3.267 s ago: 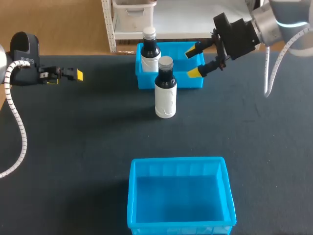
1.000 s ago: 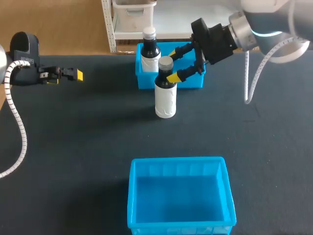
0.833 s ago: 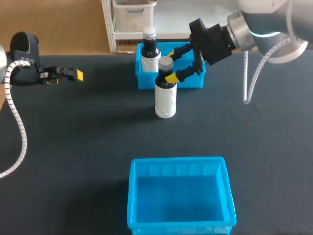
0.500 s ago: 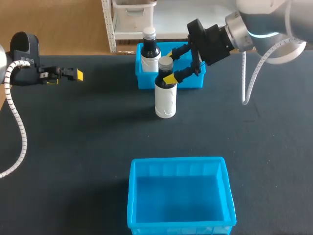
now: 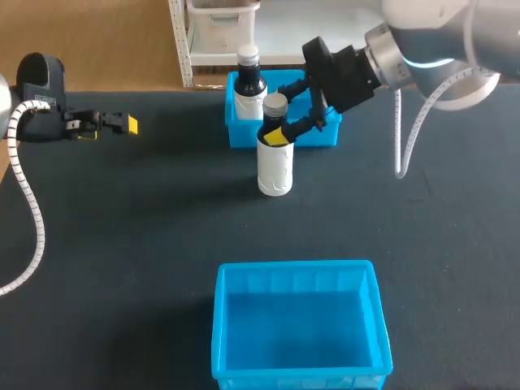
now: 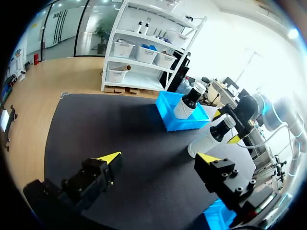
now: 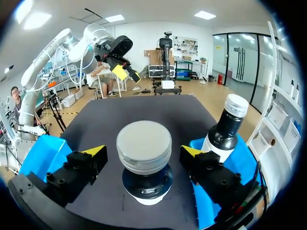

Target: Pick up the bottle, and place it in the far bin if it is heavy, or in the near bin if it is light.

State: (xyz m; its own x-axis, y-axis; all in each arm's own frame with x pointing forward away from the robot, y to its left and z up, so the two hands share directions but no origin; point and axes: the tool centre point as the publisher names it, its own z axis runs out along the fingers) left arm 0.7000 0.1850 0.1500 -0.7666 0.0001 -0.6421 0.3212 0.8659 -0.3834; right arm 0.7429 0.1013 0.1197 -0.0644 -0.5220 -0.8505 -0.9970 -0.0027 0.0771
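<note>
- The bottle (image 5: 275,166) stands upright on the tabletop (image 5: 122,244), just before the far bin (image 5: 318,136).
- Right gripper (image 7: 144,153): fingers open on both sides of its neck, not touching.
- Left gripper (image 6: 158,158): open, well apart.
- Probably rigid and smooth; hold under the cap.

Bright, even light pours straight down onto the dark bench (image 5: 122,244), and the bottle (image 5: 275,166) throws only a faint, soft shadow beside it. Ceiling panels (image 7: 206,15) glow in the right wrist view; in the left wrist view, white glare (image 6: 268,43) washes out the room's far side.
</note>
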